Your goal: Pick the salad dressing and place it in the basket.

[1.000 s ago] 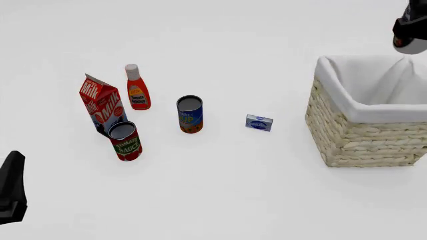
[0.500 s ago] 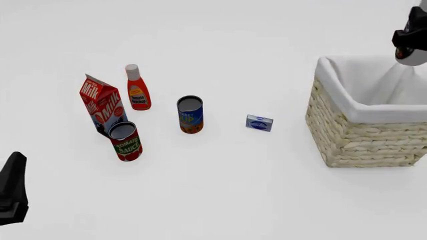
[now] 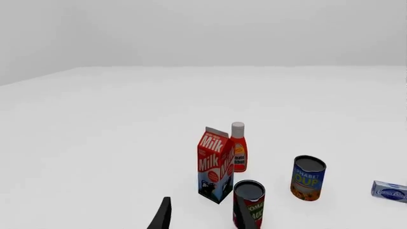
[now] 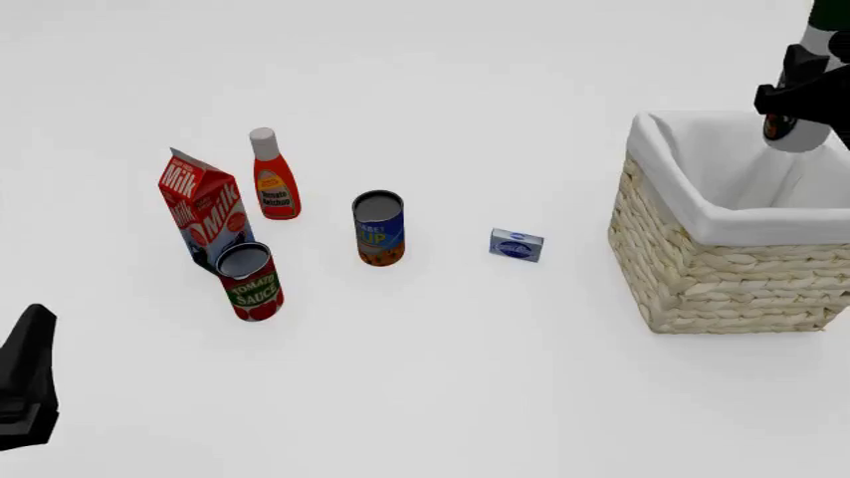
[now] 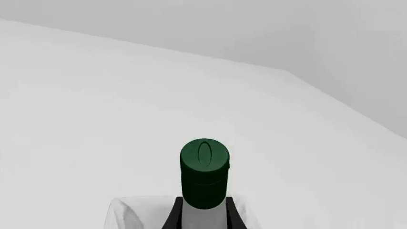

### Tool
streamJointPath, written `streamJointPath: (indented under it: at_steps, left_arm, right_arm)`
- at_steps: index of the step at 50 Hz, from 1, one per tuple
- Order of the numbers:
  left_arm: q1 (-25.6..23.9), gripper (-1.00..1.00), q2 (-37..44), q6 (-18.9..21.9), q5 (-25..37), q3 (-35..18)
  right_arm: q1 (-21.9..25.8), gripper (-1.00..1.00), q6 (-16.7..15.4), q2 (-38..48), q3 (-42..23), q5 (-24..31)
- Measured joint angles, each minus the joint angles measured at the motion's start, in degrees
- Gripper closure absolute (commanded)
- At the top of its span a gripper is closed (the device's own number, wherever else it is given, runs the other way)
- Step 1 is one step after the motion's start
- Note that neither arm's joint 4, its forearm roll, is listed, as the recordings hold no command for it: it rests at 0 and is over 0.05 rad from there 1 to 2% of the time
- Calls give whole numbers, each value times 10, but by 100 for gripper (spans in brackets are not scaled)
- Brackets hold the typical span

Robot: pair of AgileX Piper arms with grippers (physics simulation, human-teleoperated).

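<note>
- Salad dressing (image 5: pixel 203 174): we are seeing its dark green cap and pale neck in the right wrist view; in the front view its pale lower end (image 4: pixel 794 134) is hanging over the far right part of the basket, above the lining.
- Right gripper (image 5: pixel 203 214): we are finding its two dark fingers (image 5: pixel 175 214) pressed against either side of the bottle's neck, holding it.
- Basket (image 4: pixel 724 274): we are recording woven straw-coloured walls and a white cloth lining folded over the rim, standing at the right of the table; the bottle is not resting inside it.
- Left gripper (image 3: pixel 202 217): we are noting only two dark fingertips in its wrist view, parted with nothing between them; in the front view a dark part is sitting at the lower left edge.
- Milk carton (image 4: pixel 202 209): standing upright at the left.
- Red bottle (image 4: pixel 274 175): white cap, standing just beyond the carton.
- Tomato sauce can (image 4: pixel 249 281): standing just in front of the carton.
- Soup can (image 4: pixel 378 228): standing apart, toward the centre.
- Small blue-and-white box (image 4: pixel 516 244): lying between the soup can and the basket.
</note>
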Motion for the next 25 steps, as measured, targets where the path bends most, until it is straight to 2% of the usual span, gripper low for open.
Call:
streamJointPath:
  at_steps: [25]
  left_arm:
    - [-2,-100,0,0,2,0]
  right_arm:
    - [-6,100,3,27,0,12]
